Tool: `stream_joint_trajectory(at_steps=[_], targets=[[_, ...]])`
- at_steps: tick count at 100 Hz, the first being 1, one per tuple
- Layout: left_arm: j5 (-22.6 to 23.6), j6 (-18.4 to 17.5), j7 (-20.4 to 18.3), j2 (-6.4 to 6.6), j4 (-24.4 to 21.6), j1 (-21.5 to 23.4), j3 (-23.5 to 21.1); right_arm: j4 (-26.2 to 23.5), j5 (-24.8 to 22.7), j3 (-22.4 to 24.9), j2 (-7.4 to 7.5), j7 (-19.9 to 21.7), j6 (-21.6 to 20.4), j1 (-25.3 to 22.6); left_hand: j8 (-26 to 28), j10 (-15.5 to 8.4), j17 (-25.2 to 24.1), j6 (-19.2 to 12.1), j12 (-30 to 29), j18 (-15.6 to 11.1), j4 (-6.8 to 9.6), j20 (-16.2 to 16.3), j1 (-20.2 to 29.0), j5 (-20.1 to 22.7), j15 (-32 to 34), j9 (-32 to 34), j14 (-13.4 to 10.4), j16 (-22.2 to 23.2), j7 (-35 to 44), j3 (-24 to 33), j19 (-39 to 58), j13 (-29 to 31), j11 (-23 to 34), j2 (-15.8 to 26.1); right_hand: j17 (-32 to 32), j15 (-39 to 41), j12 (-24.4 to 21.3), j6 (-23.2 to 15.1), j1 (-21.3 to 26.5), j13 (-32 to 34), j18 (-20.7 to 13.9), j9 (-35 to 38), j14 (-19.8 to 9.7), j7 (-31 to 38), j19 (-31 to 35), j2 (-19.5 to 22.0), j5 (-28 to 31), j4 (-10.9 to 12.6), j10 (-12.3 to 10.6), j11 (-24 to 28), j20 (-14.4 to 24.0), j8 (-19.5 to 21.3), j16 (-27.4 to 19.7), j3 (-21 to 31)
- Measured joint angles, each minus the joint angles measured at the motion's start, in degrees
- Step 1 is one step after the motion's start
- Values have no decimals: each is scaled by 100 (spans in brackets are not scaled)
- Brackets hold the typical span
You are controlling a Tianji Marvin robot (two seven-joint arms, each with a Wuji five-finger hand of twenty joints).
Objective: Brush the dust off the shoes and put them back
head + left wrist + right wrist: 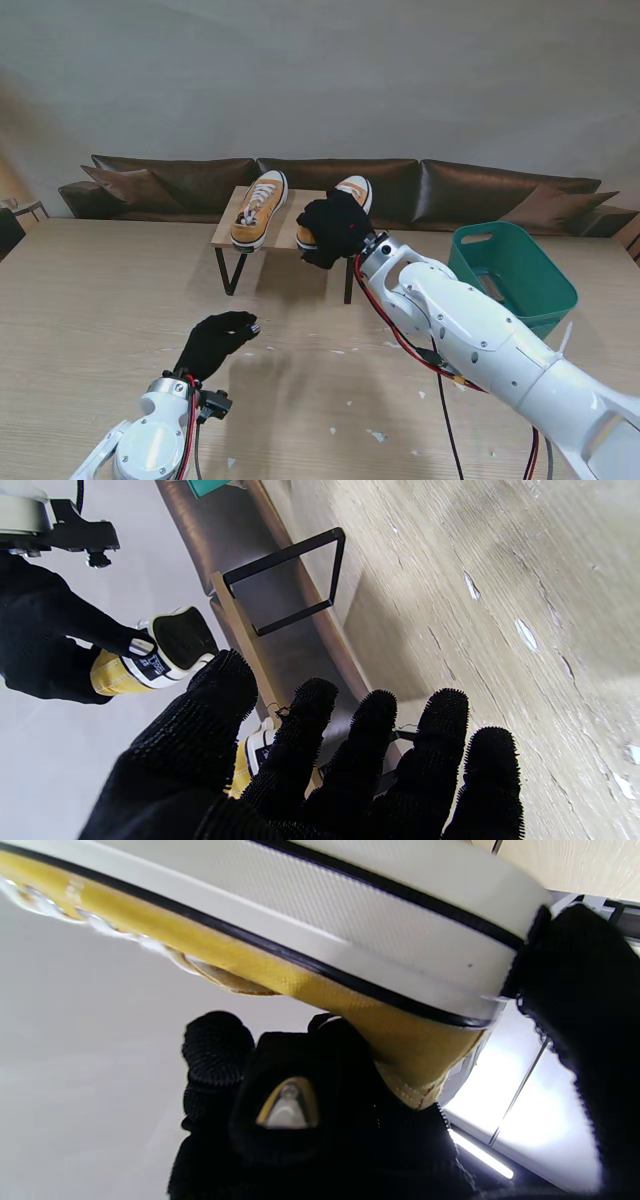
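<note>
One of two yellow canvas sneakers with white soles lies on a small wooden rack point(226, 232) at the table's far side; the other is held up above it. The left sneaker point(258, 208) lies free, partly hidden by my fingers in the left wrist view point(252, 755). My black-gloved right hand point(332, 230) is shut on the heel end of the right sneaker point(353, 189). In the right wrist view its sole point(350, 915) fills the frame, with fingers point(295, 1100) under the canvas and the thumb on the heel. My left hand point(215, 342) hovers over the table nearer to me, fingers point(440, 760) apart, holding nothing.
A green plastic basket point(512, 272) stands on the table to the right of the rack, beside my right forearm. The rack has black metal legs point(300, 580). Small white scraps point(376, 435) lie scattered on the wooden table. A brown sofa point(470, 190) runs behind the table.
</note>
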Motion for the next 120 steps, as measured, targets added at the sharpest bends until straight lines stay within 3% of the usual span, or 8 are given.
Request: stream_joint_trajectory(at_steps=[13, 31, 58, 67, 79, 94, 120], targets=[[-12, 11, -2, -4, 17, -18, 14, 617, 205, -504, -200, -398, -38, 373, 0, 0, 0, 0, 0, 0, 55, 40, 0, 0, 0, 0, 0, 0, 0, -4, -2, 0, 0, 0, 0, -59, -74, 2, 0, 0, 0, -61, 0, 0, -1, 18, -6, -1, 0, 60, 0, 0, -117, 0], [-26, 7, 0, -9, 64, -38, 31, 1311, 390, -1017, -519, -583, -63, 749, 0, 1, 0, 0, 0, 0, 55, 57, 0, 0, 0, 0, 0, 0, 0, -4, -5, 0, 0, 0, 0, -388, -281, 25, -84, -10, 0, -214, -4, 0, -69, 223, -161, -2, -6, 120, 0, -28, -221, -8], [-60, 17, 70, -33, 133, -47, 71, 2017, 700, -1377, -924, -803, -64, 1007, 0, 1, 0, 0, 0, 0, 55, 59, 0, 0, 0, 0, 0, 0, 0, -4, -7, 0, 0, 0, 1, -719, -523, -30, -292, -39, 0, -413, -67, 11, -75, 519, -299, 22, -93, 267, 0, 5, -356, 3], [-74, 21, 83, -40, 154, -47, 79, 2081, 708, -1445, -957, -816, -64, 1035, 0, 1, 0, 0, 0, 0, 55, 60, 0, 0, 0, 0, 0, 0, 0, -5, -7, 0, 0, 0, 1, -920, -609, -71, -292, -40, 0, -485, -70, 54, -77, 519, -299, 87, -125, 311, -38, 6, -468, 3], [-86, 34, 85, -42, 163, -48, 88, 2174, 726, -1514, -989, -838, -58, 1047, 0, 2, 0, 0, 0, 0, 55, 60, 0, 0, 0, 0, 0, 0, 0, -5, -7, 0, 0, 0, 1, -1138, -773, -129, -352, -123, 0, -642, -88, 206, -80, 519, -301, 471, -198, 349, -135, 6, -521, 3], [-95, 41, 65, -43, 168, -49, 91, 2215, 726, -1520, -979, -796, -31, 1042, 0, 2, 0, 0, 0, 0, 55, 60, 0, 0, 0, 0, 0, 0, 0, -5, -8, 0, 0, 0, 1, -1388, -1104, -171, -352, -164, 54, -926, -146, 457, -132, 500, -433, 580, -237, 220, -135, -33, -572, 3], [-98, 41, 55, -43, 182, -49, 93, 1859, 558, -1322, -731, -566, 71, 934, 0, 2, 0, 0, 0, 0, 55, 60, 0, 0, 0, 0, 0, 0, 0, -5, -9, 0, 0, 0, 1, -1487, -1404, -306, -408, -325, 143, -1289, -154, 740, -143, 443, -871, 652, -363, 52, -202, -164, -625, 7]])
